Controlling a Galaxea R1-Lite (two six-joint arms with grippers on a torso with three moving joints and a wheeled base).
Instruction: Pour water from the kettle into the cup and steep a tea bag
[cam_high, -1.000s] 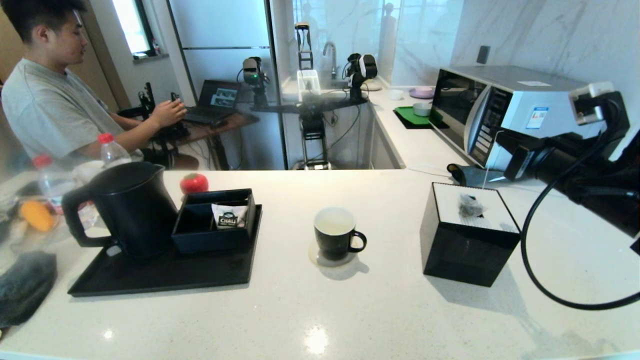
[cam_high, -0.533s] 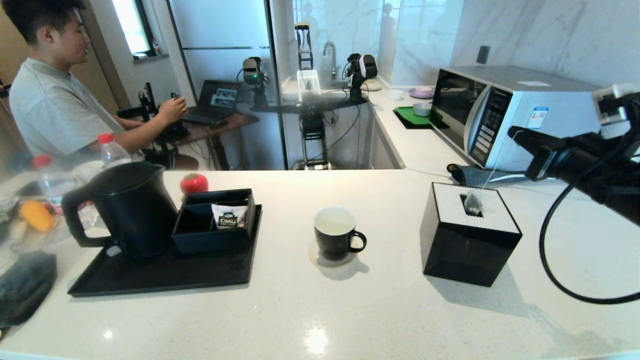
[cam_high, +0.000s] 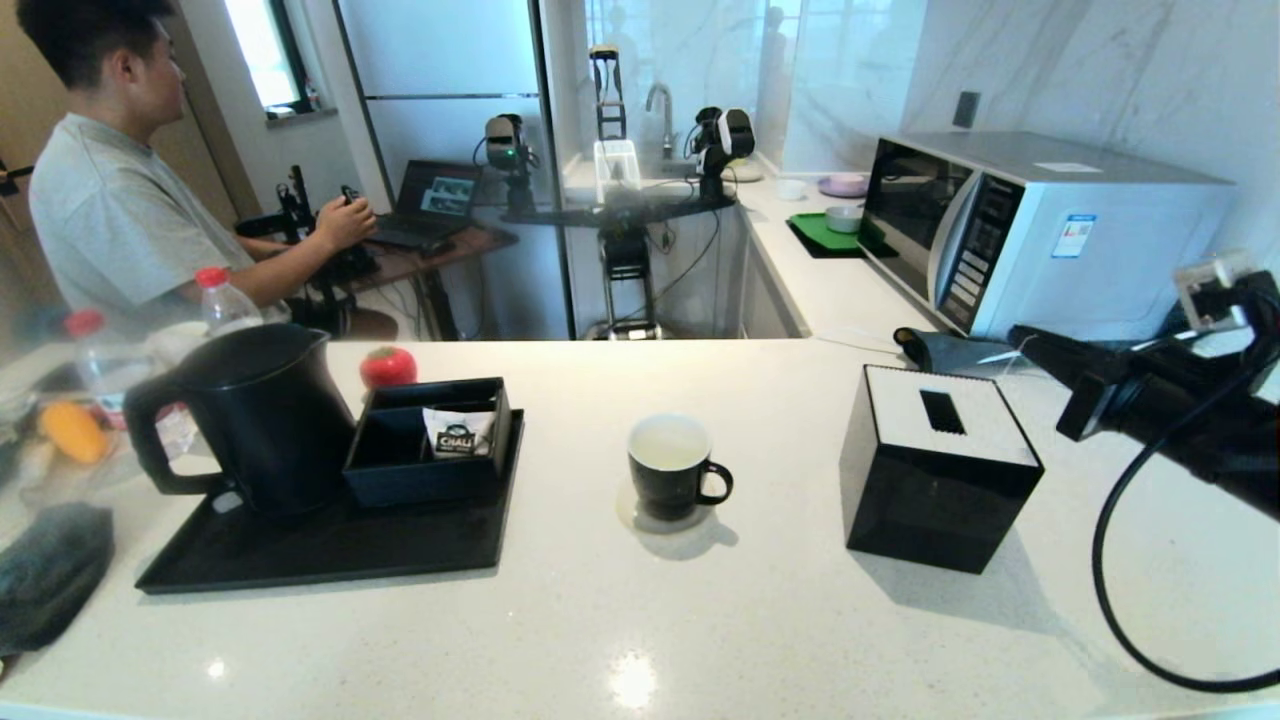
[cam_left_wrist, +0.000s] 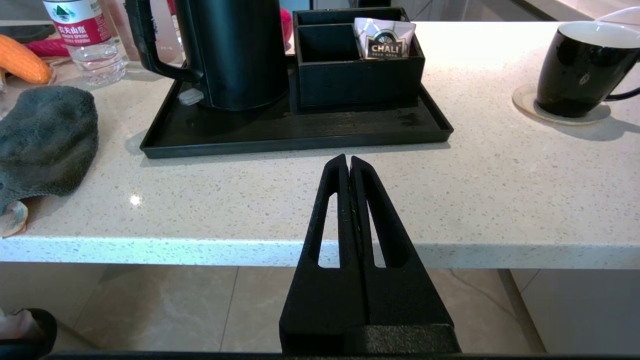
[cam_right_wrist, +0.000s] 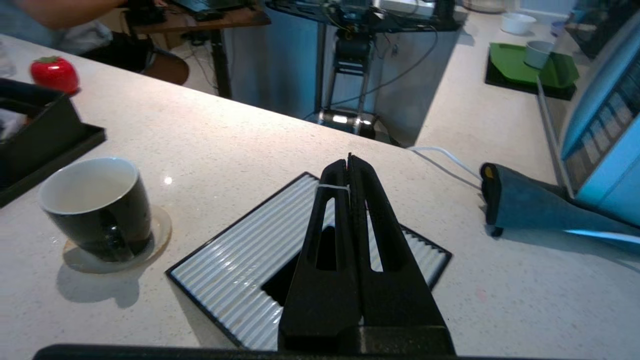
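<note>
The black kettle (cam_high: 265, 415) (cam_left_wrist: 235, 50) stands on the black tray's left end. On a coaster at mid-counter sits the black cup (cam_high: 668, 465) (cam_right_wrist: 97, 207) (cam_left_wrist: 580, 65), its white inside showing. My right gripper (cam_high: 1022, 338) (cam_right_wrist: 348, 159) hovers above and just behind the black box (cam_high: 935, 500) with a ribbed white lid (cam_right_wrist: 235, 265). It is shut on the tea bag's thin white string (cam_right_wrist: 332, 187). The mesh pouch is hidden, and the lid's slot (cam_high: 941, 411) shows only dark. My left gripper (cam_left_wrist: 348, 159) is shut and empty, low before the counter's front edge.
The black tray (cam_high: 300, 560) also bears a compartment box (cam_high: 420, 470) with a CHALI sachet (cam_high: 458, 432). A microwave (cam_high: 1040, 220) and a dark pouch (cam_high: 940, 352) lie behind the slotted box. A grey cloth (cam_high: 45, 570), bottles and a seated person are at the left.
My right gripper has dropped lower toward the slotted box. The mesh pouch, first lying on the lid and then at the slot, has gone out of sight.
</note>
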